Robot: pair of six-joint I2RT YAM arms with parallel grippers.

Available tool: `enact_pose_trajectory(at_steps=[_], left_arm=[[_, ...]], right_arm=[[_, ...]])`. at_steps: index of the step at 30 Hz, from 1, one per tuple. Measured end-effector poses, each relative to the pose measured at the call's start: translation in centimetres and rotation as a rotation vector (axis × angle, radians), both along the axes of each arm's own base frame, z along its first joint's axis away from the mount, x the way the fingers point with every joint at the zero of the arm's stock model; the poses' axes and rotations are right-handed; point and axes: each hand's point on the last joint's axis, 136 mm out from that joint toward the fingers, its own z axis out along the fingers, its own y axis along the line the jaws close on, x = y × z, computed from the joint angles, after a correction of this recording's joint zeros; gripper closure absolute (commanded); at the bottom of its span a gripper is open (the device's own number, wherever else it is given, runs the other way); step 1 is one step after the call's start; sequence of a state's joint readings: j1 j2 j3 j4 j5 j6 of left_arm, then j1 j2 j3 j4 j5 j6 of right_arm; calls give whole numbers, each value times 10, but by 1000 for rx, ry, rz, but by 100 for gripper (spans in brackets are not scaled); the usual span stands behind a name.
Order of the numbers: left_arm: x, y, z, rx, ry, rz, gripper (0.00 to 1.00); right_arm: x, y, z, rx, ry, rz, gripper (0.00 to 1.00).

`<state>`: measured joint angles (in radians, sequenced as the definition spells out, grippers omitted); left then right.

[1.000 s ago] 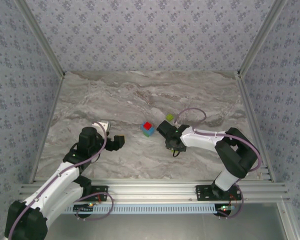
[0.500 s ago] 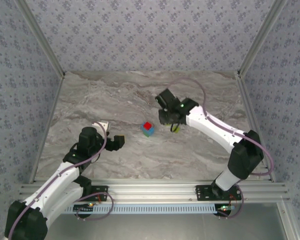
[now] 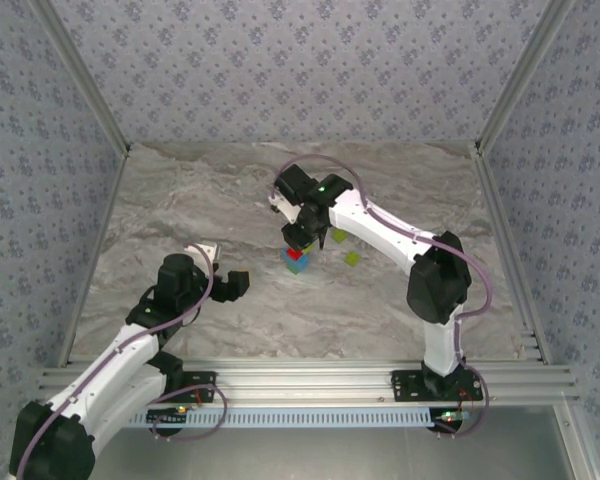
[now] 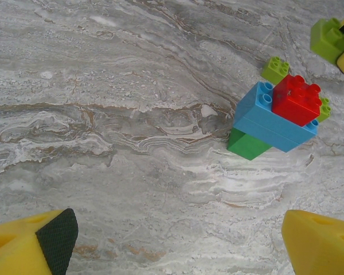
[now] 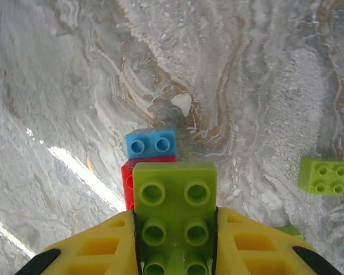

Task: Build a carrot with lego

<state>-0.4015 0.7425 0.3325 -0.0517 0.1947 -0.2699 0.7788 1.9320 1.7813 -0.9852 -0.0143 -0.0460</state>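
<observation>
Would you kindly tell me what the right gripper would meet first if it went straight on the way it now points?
Probably the red brick atop the stack: the lime brick held by the right gripper sits just over it, though the gap is unclear.

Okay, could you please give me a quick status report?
Right hand shut on lime brick, over carrot stack. Left hand open, empty. Loose lime bricks beside stack.

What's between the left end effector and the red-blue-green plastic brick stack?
Bare grey marble tabletop, from left end effector to stack, in left wrist view.
</observation>
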Motion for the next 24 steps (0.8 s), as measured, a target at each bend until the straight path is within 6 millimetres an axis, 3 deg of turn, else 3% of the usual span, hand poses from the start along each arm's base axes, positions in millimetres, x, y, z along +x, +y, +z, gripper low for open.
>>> enact_pose_trajectory(at_steps=[9, 24], left_arm=[[0, 0, 0, 0, 0, 0, 7], [0, 0, -2, 3, 7, 0, 7]], right_arm=[[-6, 8, -1, 15, 5, 137, 70], [-2, 19, -27, 10, 38, 158, 71]])
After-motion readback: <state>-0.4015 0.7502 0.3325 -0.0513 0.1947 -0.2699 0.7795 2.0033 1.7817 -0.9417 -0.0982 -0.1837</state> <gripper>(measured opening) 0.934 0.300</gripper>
